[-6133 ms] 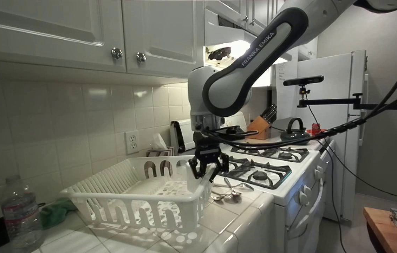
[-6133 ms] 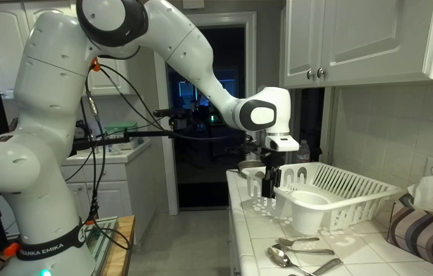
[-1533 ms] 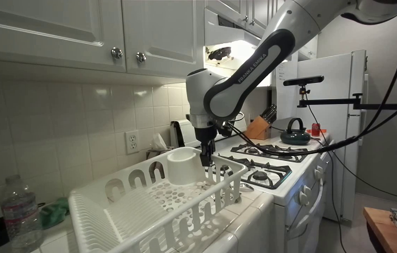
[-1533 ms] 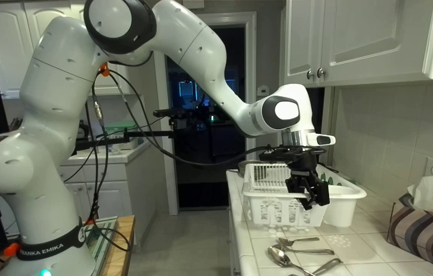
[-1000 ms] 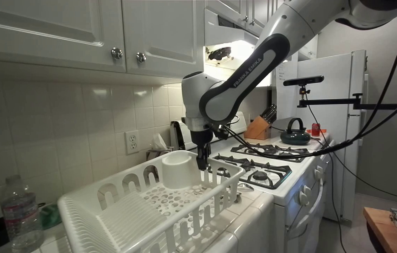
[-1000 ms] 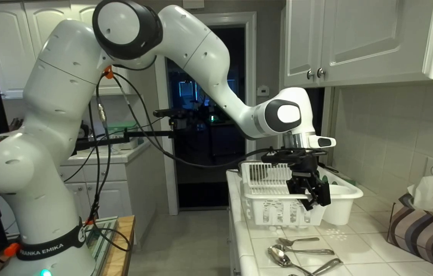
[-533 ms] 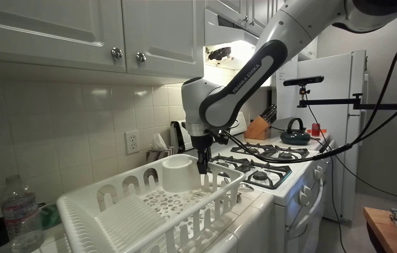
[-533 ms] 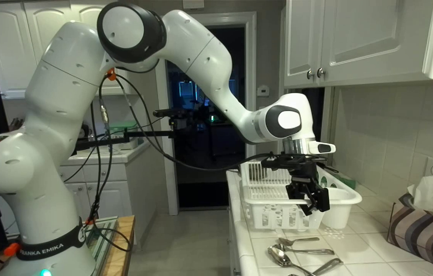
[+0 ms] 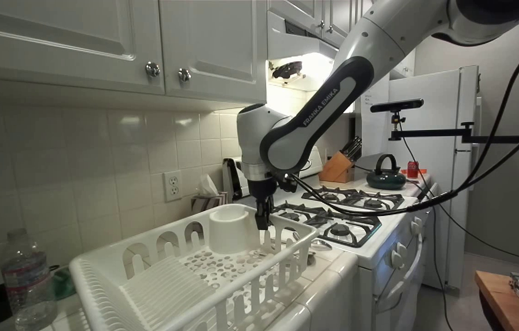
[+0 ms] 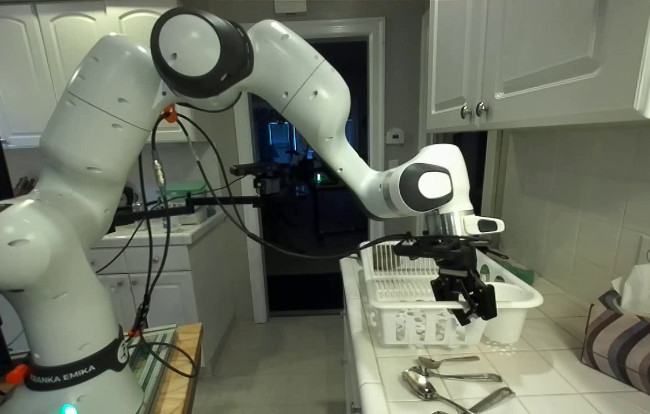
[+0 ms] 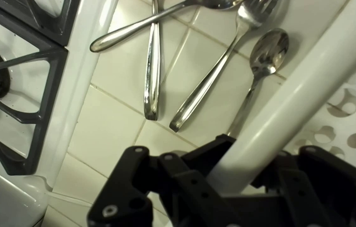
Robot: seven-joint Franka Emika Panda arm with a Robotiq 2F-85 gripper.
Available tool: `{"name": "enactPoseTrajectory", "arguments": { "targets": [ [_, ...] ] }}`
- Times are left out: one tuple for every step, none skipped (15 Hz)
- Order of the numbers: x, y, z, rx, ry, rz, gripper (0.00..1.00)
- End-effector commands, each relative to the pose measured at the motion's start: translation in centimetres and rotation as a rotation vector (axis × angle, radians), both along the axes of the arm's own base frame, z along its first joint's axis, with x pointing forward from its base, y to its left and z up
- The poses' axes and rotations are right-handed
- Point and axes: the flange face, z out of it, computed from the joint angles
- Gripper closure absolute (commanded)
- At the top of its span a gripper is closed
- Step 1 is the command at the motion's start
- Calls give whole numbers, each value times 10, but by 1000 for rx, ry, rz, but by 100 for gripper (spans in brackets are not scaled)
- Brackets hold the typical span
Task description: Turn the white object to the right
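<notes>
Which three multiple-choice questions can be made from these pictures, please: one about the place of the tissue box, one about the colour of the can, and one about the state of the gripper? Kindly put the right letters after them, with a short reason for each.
1. Where does the tissue box stand?
A) On the stove
B) On the tiled counter
C) On the floor

2. What colour is the can near the kettle?
A) Red
B) Blue
C) Yellow

3. How does the gripper stand?
A) Wide open above the kettle
B) Closed on a spoon
C) Around the rim of the dish rack

Right letters:
1: B, since its base rests on that counter in an exterior view.
2: A, since its side shows red in an exterior view.
3: C, since the rim runs between its fingers in the wrist view.
</notes>
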Motion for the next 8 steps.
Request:
{"name": "enactPoseTrajectory", "arguments": {
  "targets": [
    [11, 2, -3, 1, -21, 1, 100],
    [11, 3, -4, 2, -21, 1, 100],
    [12, 3, -5, 3, -21, 1, 100],
    [12, 3, -6, 3, -22, 1, 100],
    [12, 3, -7, 3, -22, 2, 100],
    [12, 3, -7, 4, -21, 2, 100],
    [13, 3, -8, 3, -21, 1, 82],
    [13, 2, -8, 3, -20, 0, 73]
  ]
}}
